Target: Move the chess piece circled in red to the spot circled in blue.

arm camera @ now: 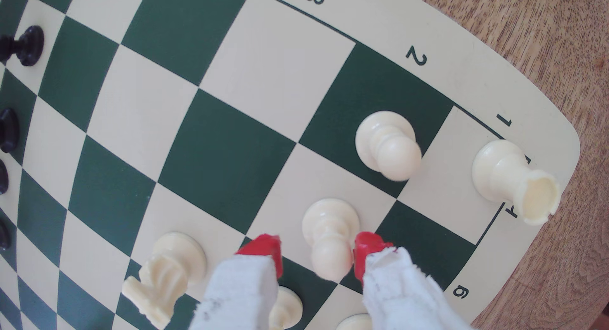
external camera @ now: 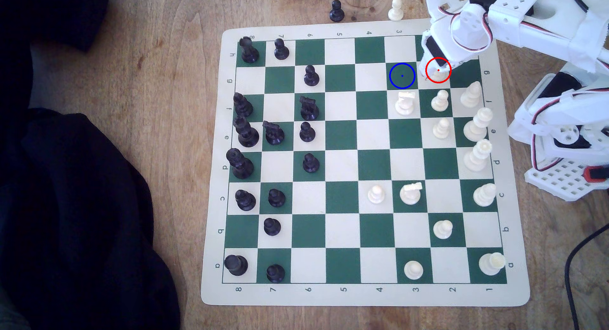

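The chess piece, a cream-white pawn [external camera: 438, 75], stands inside the red ring on a cream square near the board's far right corner in the exterior view. My gripper [external camera: 434, 66] is lowered over it. In the wrist view the pawn [arm camera: 329, 237] stands upright between the two red fingertips [arm camera: 263, 247]. The gripper [arm camera: 316, 251] is open, with a gap on one side of the pawn's head and the other tip at or near it. The spot [external camera: 402, 75], a dark green square with a blue ring, lies one square to the exterior view's left and holds no piece.
A white knight [external camera: 404, 103] and a white pawn [external camera: 440, 100] stand in the row just nearer than the gripper. Another pawn [arm camera: 387, 145] and a rook [arm camera: 514, 182] stand close by toward the board's corner. Two captured pawns [external camera: 336, 10] sit off the board.
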Motion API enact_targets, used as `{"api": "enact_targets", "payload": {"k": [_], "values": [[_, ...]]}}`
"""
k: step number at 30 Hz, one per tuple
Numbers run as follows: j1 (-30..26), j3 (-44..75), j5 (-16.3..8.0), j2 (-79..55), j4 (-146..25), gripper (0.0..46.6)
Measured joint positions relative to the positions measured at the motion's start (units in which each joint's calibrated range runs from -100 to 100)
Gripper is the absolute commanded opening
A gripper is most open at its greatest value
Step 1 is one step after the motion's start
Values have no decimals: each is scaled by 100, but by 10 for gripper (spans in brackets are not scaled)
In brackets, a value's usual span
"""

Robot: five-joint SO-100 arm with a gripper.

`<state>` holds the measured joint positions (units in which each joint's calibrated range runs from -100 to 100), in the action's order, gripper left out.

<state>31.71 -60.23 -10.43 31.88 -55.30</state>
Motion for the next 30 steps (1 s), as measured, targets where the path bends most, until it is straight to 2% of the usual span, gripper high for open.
{"api": "enact_targets", "payload": {"k": [3,7,16,24,30], "values": [[0,0,0,0,0,46],[0,0,20,0,0,26],[29,0,112,0,0,14],[184,452,249,335,-972,14],[-155,1139,220,494,-1450,12]]}}
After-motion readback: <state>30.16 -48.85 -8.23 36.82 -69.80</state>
